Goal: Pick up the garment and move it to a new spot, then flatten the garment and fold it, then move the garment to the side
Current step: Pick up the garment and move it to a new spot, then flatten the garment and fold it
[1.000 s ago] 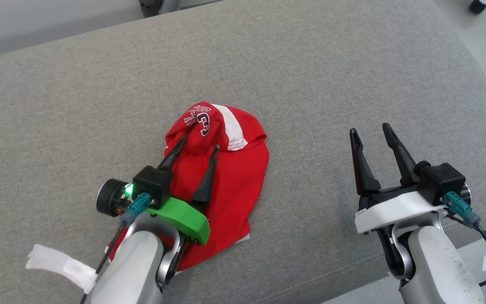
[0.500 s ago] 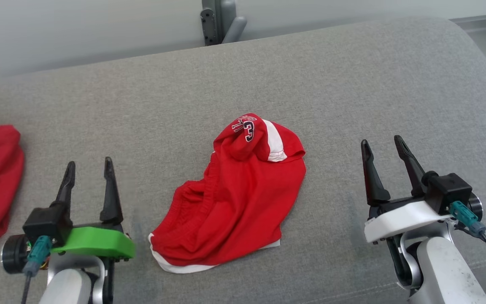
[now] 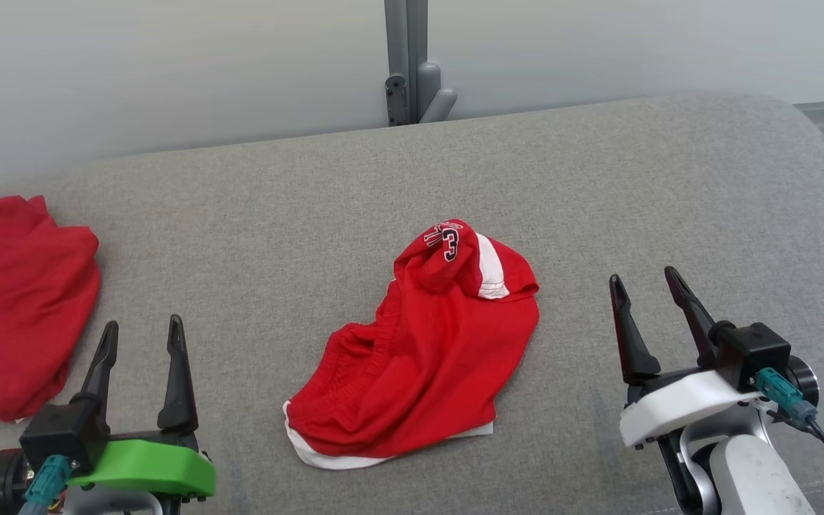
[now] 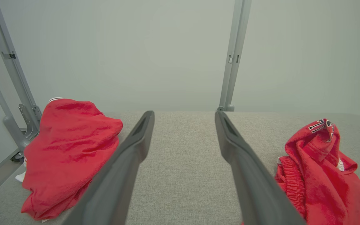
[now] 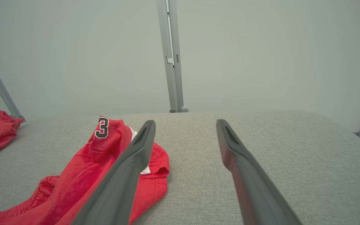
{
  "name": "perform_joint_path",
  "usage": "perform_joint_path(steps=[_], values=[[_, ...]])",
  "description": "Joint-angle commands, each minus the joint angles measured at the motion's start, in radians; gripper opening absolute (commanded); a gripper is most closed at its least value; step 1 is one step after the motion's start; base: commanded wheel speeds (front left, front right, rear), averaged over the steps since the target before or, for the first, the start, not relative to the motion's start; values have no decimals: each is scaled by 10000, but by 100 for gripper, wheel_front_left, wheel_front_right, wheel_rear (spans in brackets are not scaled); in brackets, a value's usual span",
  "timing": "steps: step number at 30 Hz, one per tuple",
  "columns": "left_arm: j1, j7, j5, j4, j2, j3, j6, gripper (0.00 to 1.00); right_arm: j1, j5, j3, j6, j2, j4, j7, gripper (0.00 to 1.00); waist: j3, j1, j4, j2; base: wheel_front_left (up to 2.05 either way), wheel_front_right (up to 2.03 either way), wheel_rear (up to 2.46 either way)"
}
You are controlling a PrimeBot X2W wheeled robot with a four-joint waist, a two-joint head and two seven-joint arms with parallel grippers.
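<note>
Garment (image 3: pixel 419 350) lies crumpled, number 3 showing; left claw (image 3: pixel 143 322) and right claw (image 3: pixel 642 275) flank it, both wide open, empty.

Red cloth (image 3: pixel 18 307) cropped by left edge; garment (image 3: pixel 426 357) print partly hidden.

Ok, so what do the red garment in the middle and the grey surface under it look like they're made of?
Red garment: probably a soft, light sports fabric, matte; it slumps into loose folds, with a gathered band and white trim.
Grey surface: looks like woven upholstery cloth over padding, matte; a fine flecked weave and a rounded edge show.
</note>
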Motion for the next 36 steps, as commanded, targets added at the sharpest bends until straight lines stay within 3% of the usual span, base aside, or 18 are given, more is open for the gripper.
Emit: perform_joint_path(steps=[1,15,36], values=[[198,28,112,-74,93,-24,35,100,179,-26,-32,-3,-21,-66,35,100,-135,0,-51,-1,0,0,0],[528,389,143,-529,179,-267,186,100,709,-47,-258,-3,-19,-505,317,100,-292,0,-144,-1,0,0,0],[148,196,-111,-44,211,-374,-30,100,581,7,-179,-3,-19,-451,277,100,-163,0,-78,-1,0,0,0]])
